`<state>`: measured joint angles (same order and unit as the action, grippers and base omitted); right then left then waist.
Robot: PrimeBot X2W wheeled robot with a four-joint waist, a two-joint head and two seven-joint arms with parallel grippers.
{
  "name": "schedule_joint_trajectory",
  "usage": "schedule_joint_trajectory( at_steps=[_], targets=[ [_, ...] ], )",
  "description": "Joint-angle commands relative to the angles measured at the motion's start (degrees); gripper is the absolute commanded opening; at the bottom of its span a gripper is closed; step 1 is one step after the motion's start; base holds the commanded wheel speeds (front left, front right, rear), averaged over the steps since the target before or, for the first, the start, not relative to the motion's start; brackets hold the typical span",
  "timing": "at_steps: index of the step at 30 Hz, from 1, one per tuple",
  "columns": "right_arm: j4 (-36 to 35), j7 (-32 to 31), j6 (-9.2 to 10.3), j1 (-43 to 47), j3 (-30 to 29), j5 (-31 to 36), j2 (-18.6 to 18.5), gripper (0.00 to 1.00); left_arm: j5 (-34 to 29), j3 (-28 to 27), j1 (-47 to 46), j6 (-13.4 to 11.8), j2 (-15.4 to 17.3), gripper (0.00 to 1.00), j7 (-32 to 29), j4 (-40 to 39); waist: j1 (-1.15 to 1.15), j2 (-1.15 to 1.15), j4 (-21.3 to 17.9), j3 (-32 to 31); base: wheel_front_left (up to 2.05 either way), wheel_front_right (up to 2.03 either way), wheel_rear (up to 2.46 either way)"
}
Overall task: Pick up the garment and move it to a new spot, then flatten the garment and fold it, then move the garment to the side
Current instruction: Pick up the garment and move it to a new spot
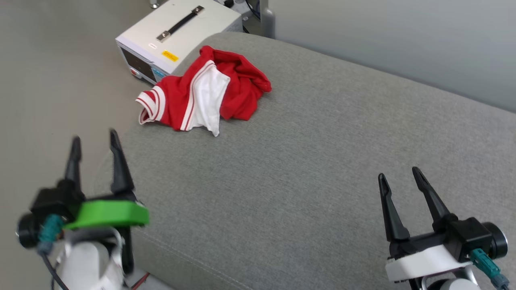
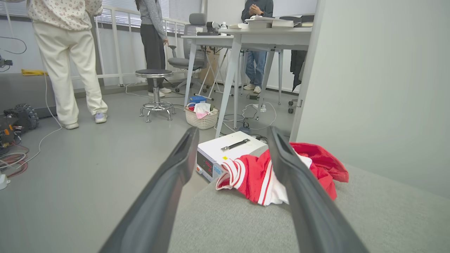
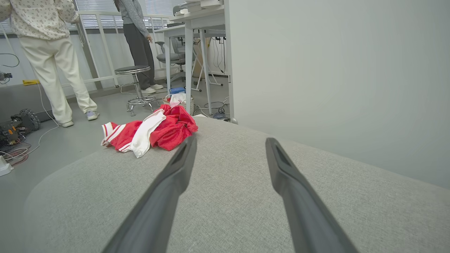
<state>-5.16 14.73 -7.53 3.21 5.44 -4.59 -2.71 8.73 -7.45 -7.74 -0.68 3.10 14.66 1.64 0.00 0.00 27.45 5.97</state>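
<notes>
Garment (image 1: 205, 90), red with a white sleeve panel and red-white striped trim; crumpled, held by neither gripper. Left gripper (image 1: 94, 136): two dark fingers parted, nothing between them, pointed up the head view, slightly blurred, green collar behind the fingers; poised at the near left edge of the grey cushion (image 1: 302, 169), well short of the cloth. Right gripper (image 1: 398, 172): fingers likewise parted and empty, white collar behind; poised above the near right part of the cushion, well apart from the cloth. Along the left wrist view: heap lying past the fingertips, partly hidden behind the finger on that view's right. Along the right wrist view: heap off to that view's left, beyond the fingertips. Location of heap: far left corner of the cushion, striped cuff at the rounded edge nearest the floor (image 1: 48, 80), white panel across the middle, red folds bunched behind. Just beyond that corner, on the floor: white instrument box (image 1: 177, 32), black carry handle on top, yellow label, lit red digits on its front in the left wrist view. Behind the cushion: plain pale partition (image 1: 383, 40). Farther out, left wrist view: woven basket (image 2: 202, 119) beside a leg of a white table (image 2: 246, 35), round stool (image 2: 154, 88), office chair (image 2: 191, 42), loose cables (image 2: 21, 158), three standing persons (image 2: 66, 59).
</notes>
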Motion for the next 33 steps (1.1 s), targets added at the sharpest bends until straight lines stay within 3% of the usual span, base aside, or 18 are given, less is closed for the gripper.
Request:
schedule_joint_trajectory(
  at_steps=[1,6,10,16,19,23,33],
  targets=[
    [-0.56,0.27,0.04,-1.36,-0.15,0.83,-0.17,1.0,0.17,-1.39,-3.01,1.17,0.02,1.0,0.34,0.45,0.0,0.0,-2.54,2.57,0.0,0.0,0.0],
    [-1.83,0.27,0.04,-3.73,-0.31,2.65,-0.17,1.0,1.26,-7.3,-13.21,5.31,2.36,1.0,0.34,3.55,0.0,0.0,-6.35,7.28,0.0,0.0,0.0],
    [-3.12,0.27,0.04,-5.7,-0.72,3.98,-0.18,1.0,2.16,-8.95,-20.64,7.13,4.79,1.0,0.34,5.36,0.0,0.0,-8.49,11.35,0.0,0.0,0.0],
    [-5.08,0.27,0.04,-8.87,-1.01,4.74,-0.65,1.0,4.17,-6.66,-30.3,8.06,10.84,1.0,0.34,11.41,0.0,0.0,-10.52,16.9,0.0,0.0,0.0],
    [-5.95,0.27,0.04,-10.15,-0.94,4.96,-0.98,1.0,8.06,-1.87,-34.37,8.13,14.75,1.0,-0.25,16.97,0.0,0.0,-11.13,18.91,0.0,0.0,0.0],
    [-6.96,0.27,0.04,-11.47,-0.91,5.25,-1.38,1.0,16.63,5.54,-38.53,8.14,19.83,1.0,-6.9,22.3,0.0,0.0,-11.8,20.92,0.0,0.0,0.0],
    [-7.94,0.27,0.04,-13.43,-0.8,5.64,-2.05,1.0,37.52,20.75,-41.31,8.15,29.98,1.0,-36.44,29.97,0.0,0.0,-13.95,23.59,0.0,0.0,0.0]
  ],
)
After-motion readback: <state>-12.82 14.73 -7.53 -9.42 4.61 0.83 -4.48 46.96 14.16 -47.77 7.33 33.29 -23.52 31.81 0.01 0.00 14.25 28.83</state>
